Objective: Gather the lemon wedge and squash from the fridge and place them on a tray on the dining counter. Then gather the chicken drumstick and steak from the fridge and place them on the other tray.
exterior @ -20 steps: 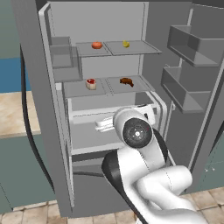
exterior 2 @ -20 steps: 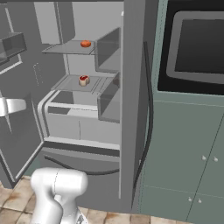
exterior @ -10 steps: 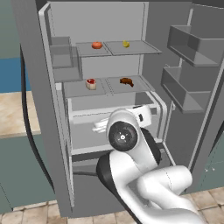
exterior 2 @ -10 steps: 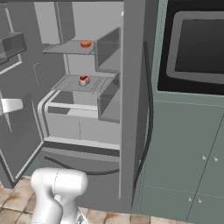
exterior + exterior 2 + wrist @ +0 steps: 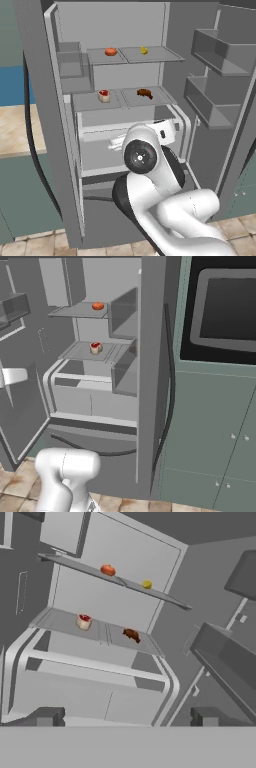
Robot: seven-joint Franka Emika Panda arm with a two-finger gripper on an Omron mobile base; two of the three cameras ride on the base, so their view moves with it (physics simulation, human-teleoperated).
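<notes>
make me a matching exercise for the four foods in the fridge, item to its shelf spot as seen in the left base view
Items:
1. squash
2. lemon wedge
3. steak
4. drumstick

Spots:
A. lower shelf, right
B. upper shelf, left
C. lower shelf, left
D. upper shelf, right

Pairs: 1-B, 2-D, 3-C, 4-A

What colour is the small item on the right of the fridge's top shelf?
Yellow: the lemon wedge, clearest in the hand view.
</notes>
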